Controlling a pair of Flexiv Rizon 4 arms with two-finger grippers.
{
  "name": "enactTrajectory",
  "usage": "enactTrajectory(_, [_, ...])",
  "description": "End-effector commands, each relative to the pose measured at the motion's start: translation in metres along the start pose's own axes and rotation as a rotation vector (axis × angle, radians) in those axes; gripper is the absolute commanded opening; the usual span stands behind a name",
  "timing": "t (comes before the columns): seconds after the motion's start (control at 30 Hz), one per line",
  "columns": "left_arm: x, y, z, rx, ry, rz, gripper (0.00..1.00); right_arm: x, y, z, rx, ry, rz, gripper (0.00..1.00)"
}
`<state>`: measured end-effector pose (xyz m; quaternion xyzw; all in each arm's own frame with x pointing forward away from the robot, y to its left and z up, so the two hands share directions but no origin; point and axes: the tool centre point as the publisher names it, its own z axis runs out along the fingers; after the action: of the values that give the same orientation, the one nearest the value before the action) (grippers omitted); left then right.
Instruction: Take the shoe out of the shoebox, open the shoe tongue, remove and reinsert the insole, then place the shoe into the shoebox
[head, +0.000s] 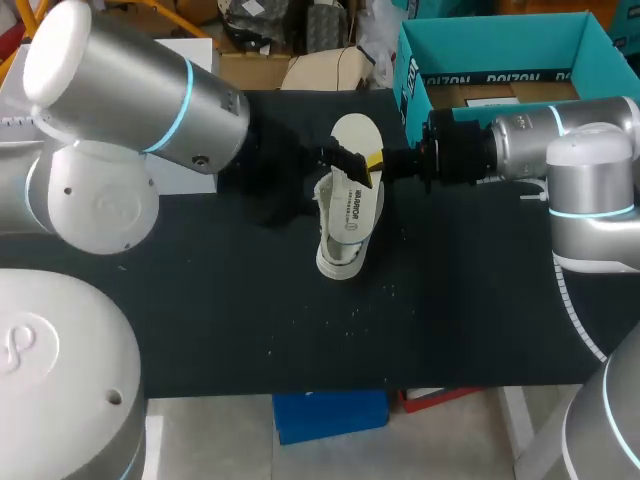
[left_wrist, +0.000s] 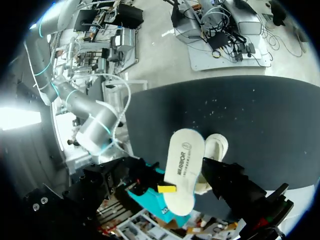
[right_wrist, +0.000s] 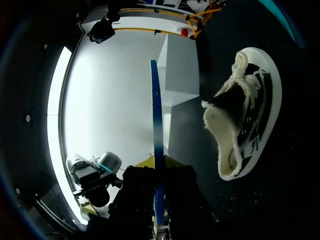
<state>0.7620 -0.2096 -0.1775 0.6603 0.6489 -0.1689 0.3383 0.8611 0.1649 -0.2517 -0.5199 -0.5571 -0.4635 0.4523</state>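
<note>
A white shoe (head: 338, 262) lies on the black table (head: 200, 300) near the middle. Over it hangs the white insole (head: 356, 135), printed side up, with my right gripper (head: 370, 168) shut on its edge from the right. In the right wrist view the insole (right_wrist: 155, 110) is edge-on between the right gripper's (right_wrist: 157, 167) fingers, and the shoe (right_wrist: 245, 115) stands beside it on its sole. In the left wrist view the insole (left_wrist: 182, 170) covers part of the shoe (left_wrist: 212, 150). My left gripper is open; one dark finger (left_wrist: 230, 182) stands beside the insole, apart from it.
The teal shoebox (head: 490, 22) stands open at the table's far right corner, behind my right arm (head: 540, 150). A white box (head: 190, 55) sits at the far left. My left arm (head: 130, 100) hides the table's left part.
</note>
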Motion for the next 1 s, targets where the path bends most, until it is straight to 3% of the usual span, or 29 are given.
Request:
enactTrajectory(0.03, [-0.004,-0.001,-0.003,0.005,0.436,0.002,1.0,0.001,0.0,0.001,-0.001,-0.002,0.001,0.0])
enactTrajectory(0.5, [0.009,0.0,0.005,0.054,0.414,-0.027,1.0,0.001,0.0,0.001,-0.001,-0.002,0.001,0.0])
enactTrajectory(0.7, [0.018,0.008,0.016,0.084,0.405,-0.033,1.0,0.001,0.0,0.001,-0.001,-0.002,0.001,0.0])
enactTrajectory(1.0, [0.016,0.027,0.03,0.153,0.437,0.007,1.0,0.001,0.0,0.001,-0.001,-0.002,0.001,0.0])
